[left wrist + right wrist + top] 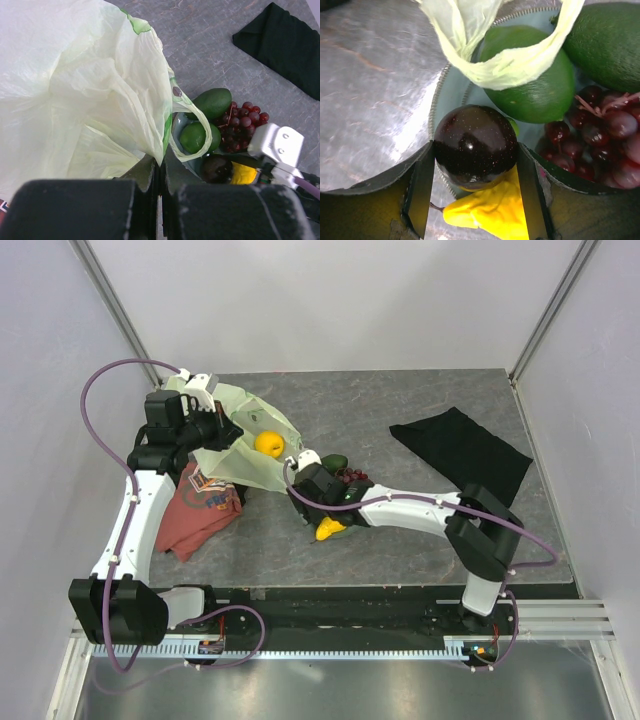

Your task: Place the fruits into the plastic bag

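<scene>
My left gripper [161, 165] is shut on the rim of the pale green plastic bag [75, 90], holding its mouth up at the table's back left [250, 440]. A yellow-orange round fruit [268, 443] lies inside the bag. My right gripper [475, 150] is shut on the dark plum [475, 145], one finger against each side, at the rim of the grey-green plate [452, 92]. Just under the plum lies the yellow pear [495, 212]. A green round fruit [530, 90], a dark green oval one [605, 45] and red grapes [600, 135] rest on the plate. A bag handle [510, 70] droops over the green fruit.
A red printed T-shirt [200, 508] lies crumpled under the left arm, by the bag. A black cloth [462, 452] lies at the back right. The right arm [420, 508] stretches low across the table's front toward the plate.
</scene>
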